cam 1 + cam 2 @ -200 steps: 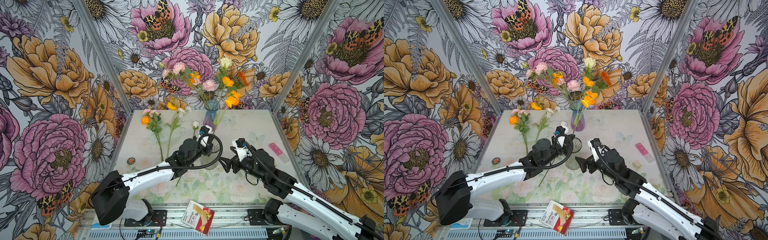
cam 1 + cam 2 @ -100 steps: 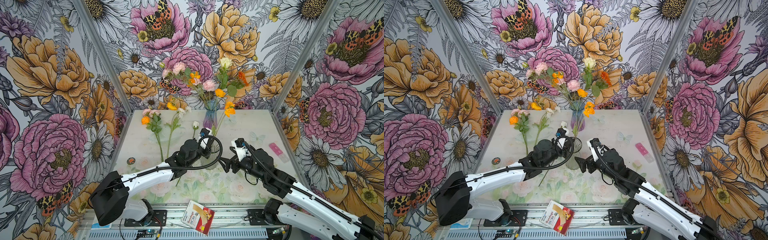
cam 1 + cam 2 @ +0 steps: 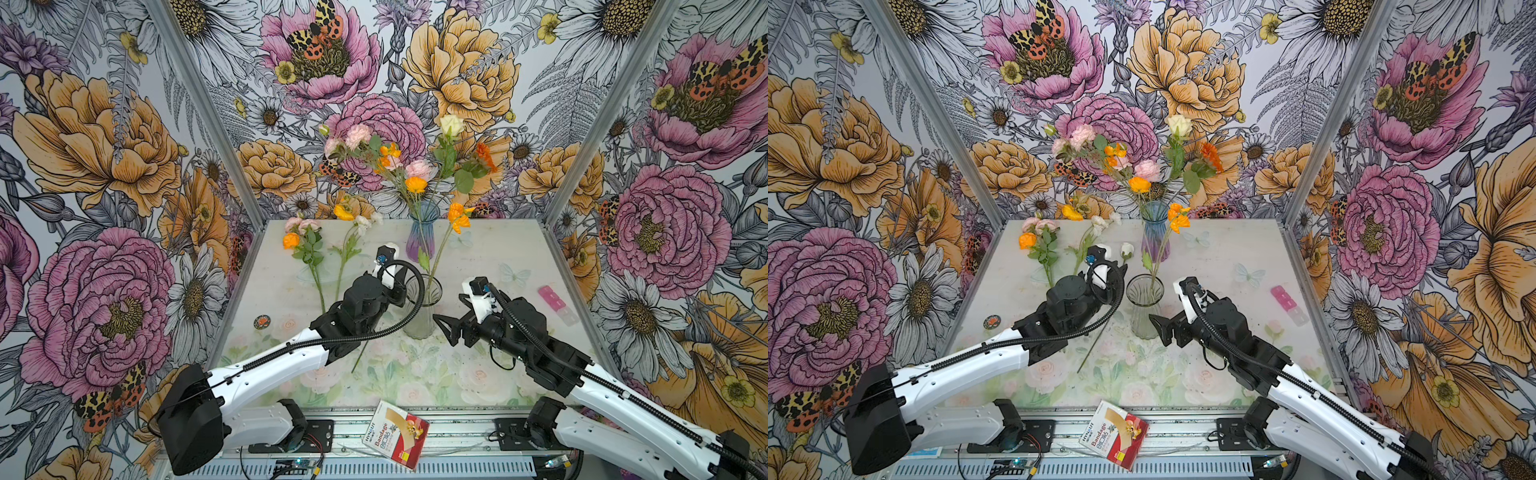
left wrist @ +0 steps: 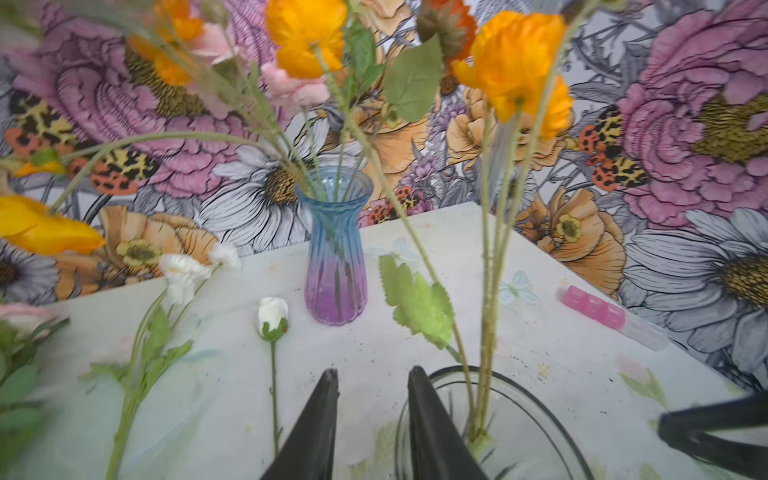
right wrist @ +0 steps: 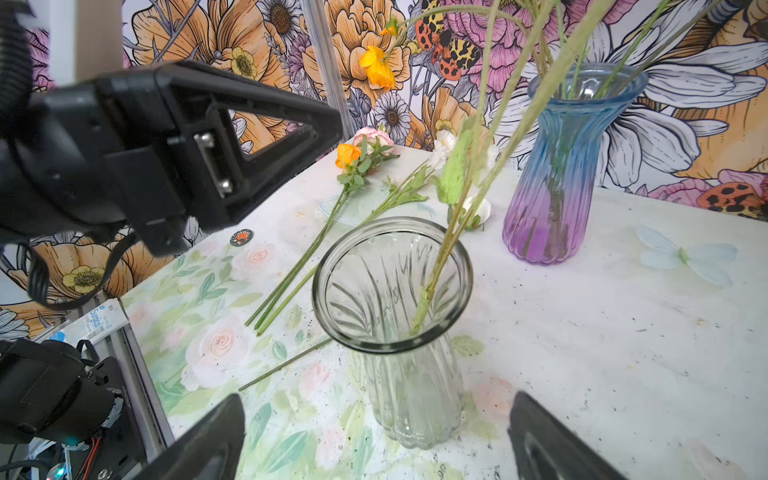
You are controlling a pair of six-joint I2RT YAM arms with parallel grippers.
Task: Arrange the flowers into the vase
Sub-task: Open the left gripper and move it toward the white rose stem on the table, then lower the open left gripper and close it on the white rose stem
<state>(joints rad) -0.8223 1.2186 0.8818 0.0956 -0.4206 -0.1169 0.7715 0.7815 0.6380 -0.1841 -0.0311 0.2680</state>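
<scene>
fuzzy-stemmed orange flowers lean in the ribbed glass vase (image 3: 420,322), left tool (image 4: 372,372) and right tool (image 3: 446,306) parted.

Lighting is bright, even and diffuse in all views; no lamp is in view. Shadows on the table (image 3: 498,249) are faint and soft-edged. Both top views are sharp, with wide-angle splay of the walls toward the corners. The left wrist view is soft: the orange blooms (image 4: 515,62) near the lens are out of focus, and the leaves (image 4: 16,386) at its border are smeared. The right wrist view is crisp at the clear vase (image 5: 415,395), with small glints on the blue vase (image 5: 565,166).
</scene>
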